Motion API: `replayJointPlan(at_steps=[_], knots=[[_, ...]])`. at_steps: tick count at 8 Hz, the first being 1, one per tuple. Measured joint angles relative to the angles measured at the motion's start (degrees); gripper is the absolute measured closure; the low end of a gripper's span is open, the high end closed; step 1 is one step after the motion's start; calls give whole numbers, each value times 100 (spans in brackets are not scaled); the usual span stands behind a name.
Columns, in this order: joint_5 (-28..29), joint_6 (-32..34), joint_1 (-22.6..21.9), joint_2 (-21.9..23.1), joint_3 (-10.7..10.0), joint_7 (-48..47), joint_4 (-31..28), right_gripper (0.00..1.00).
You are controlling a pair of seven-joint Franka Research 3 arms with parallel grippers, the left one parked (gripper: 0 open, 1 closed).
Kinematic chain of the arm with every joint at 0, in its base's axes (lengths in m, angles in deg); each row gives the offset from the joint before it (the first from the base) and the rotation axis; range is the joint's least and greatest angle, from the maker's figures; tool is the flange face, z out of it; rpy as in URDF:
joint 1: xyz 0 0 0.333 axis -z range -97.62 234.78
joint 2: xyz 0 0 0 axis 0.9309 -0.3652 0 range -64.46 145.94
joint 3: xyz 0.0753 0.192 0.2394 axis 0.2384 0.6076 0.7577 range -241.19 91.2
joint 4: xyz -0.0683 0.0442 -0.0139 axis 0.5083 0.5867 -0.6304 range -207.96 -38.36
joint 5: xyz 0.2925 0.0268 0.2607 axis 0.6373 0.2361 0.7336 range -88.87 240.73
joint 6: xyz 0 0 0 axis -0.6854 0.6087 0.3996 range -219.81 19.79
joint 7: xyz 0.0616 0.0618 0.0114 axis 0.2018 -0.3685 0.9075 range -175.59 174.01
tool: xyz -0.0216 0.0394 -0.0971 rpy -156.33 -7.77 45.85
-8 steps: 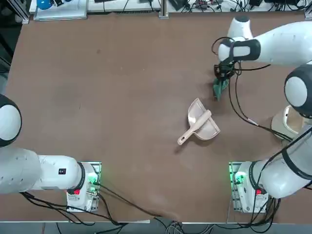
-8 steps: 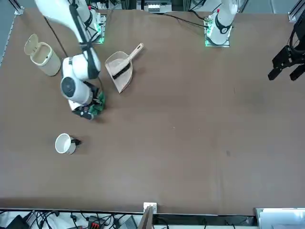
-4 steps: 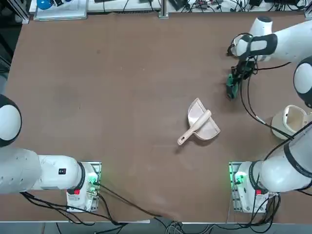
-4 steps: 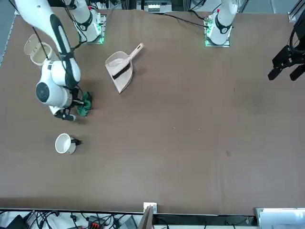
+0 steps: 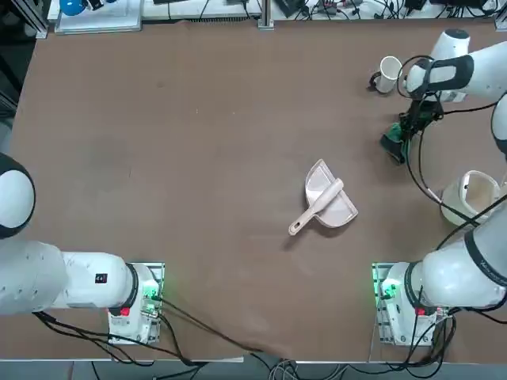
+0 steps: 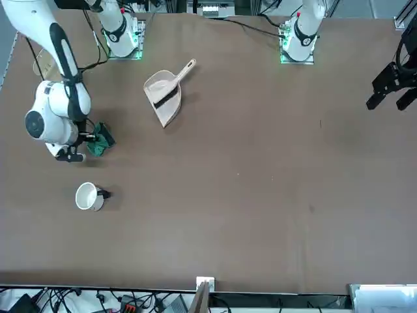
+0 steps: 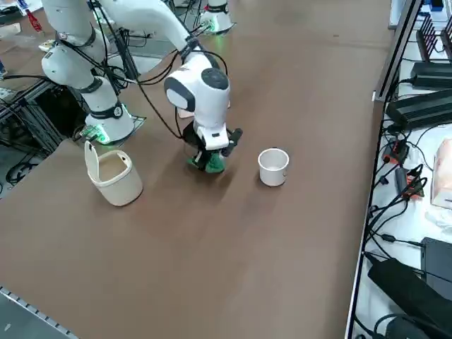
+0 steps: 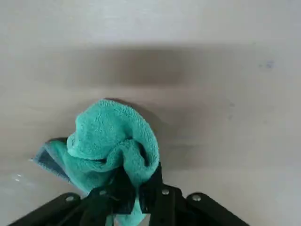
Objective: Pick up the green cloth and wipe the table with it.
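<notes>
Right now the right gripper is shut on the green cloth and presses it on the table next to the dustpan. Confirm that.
Wrong neighbour. The right gripper holds the green cloth on the table near the white mug, as the right side view shows; the dustpan lies apart.

Bkgd only. Beyond far table edge, top view: tangle of black cables [image 5: 333, 8], a blue ball-like item [image 5: 72, 6] on a pale tray. Right side view: cables and black boxes [image 7: 422, 106] alongside table, metal framing [image 7: 28, 116] by the near corner. Lighting even, soft shadows.
</notes>
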State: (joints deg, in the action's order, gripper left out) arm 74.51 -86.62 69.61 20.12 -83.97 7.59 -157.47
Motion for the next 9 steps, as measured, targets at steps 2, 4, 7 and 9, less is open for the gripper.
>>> replayJointPlan(at_steps=[2, 4, 7, 9], knots=[[-21, -15, 36, 5, 18, 28, 3, 93], [-8, -77, -128, 5, 144, -495, 3, 93], [544, -228, -1051, -1, 215, -1582, 12, 93], [904, -255, -1581, -5, 223, -2246, 62, 93]])
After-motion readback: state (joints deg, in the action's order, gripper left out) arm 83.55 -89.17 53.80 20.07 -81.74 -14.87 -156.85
